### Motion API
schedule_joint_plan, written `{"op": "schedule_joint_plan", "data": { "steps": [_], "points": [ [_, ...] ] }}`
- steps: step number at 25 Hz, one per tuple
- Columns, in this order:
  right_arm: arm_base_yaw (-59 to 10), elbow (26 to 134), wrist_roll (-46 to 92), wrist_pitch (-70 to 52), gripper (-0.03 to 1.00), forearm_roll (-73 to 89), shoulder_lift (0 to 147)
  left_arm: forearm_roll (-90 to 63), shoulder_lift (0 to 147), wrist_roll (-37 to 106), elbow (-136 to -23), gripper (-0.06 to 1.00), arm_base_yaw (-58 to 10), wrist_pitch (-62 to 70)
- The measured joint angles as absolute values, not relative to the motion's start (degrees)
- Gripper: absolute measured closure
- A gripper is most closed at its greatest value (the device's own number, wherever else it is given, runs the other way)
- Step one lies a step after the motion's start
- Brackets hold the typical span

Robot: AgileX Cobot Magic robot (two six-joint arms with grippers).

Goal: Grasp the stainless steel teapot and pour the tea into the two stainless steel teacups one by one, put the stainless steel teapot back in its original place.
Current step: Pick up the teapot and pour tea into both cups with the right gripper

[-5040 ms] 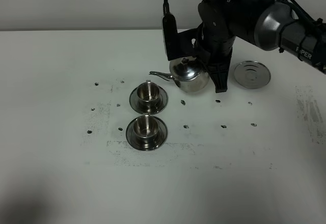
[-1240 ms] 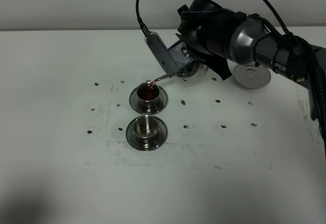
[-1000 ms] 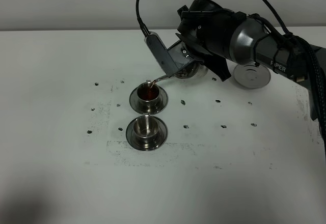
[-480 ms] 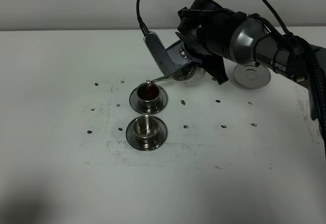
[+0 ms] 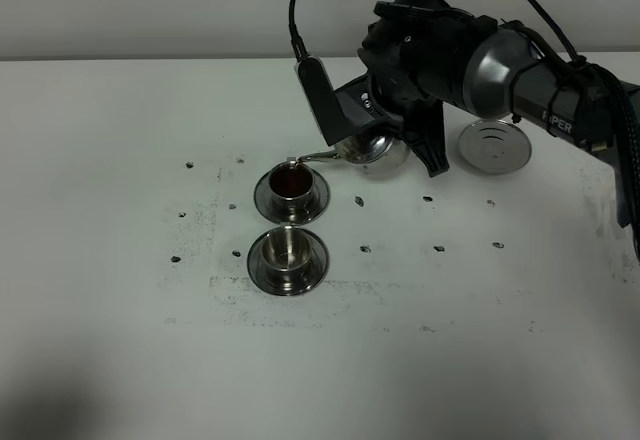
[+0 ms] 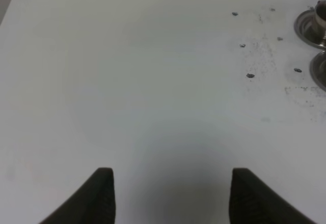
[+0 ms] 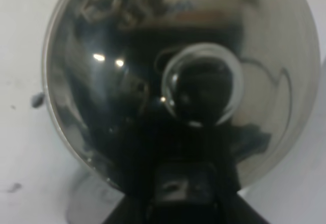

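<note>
Steel teapot (image 5: 368, 148) is clamped in my right gripper (image 5: 410, 150), jaws closed on it at the handle side. The knobbed lid fills the right wrist view. The pot sits tilted at upper centre of the high view, spout tip just over the rim of the far teacup (image 5: 291, 182), which holds dark red tea. The near teacup (image 5: 287, 248) is just below it in frame, steel inside. The coaster disc (image 5: 494, 146) is upper right, beside my arm. My left gripper (image 6: 170, 198) is spread wide over the table (image 6: 127, 81), holding nothing.
</note>
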State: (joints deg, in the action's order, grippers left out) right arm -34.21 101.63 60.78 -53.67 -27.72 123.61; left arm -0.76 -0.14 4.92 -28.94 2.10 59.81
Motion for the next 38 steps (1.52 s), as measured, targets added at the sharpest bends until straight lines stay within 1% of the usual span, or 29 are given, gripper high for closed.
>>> {"op": "schedule_joint_plan", "data": {
  "steps": [8,15,20,24,30,38],
  "points": [
    [-33.75,101.63,55.64,-54.91,0.77,-21.20,121.57,-0.76,-0.14,4.92,-28.94,0.46,2.10,59.81],
    [-32.54,101.41,42.65,-56.21,0.77,-10.22,116.73,-0.76,-0.14,4.92,-28.94,0.46,2.10,59.81],
    [-31.03,97.19,34.55,-56.00,0.77,-3.63,114.49,-0.76,-0.14,4.92,-28.94,0.46,2.10,59.81],
    [-30.50,92.93,30.25,-53.07,0.77,-2.07,113.46,-0.76,-0.14,4.92,-28.94,0.46,2.10,59.81],
    [-30.46,87.17,25.69,-44.80,0.77,-1.92,113.19,-0.76,-0.14,4.92,-28.94,0.46,2.10,59.81],
    [-29.94,81.70,25.17,-40.27,0.77,-1.56,113.25,-0.76,-0.14,4.92,-28.94,0.46,2.10,59.81]
  ]
}}
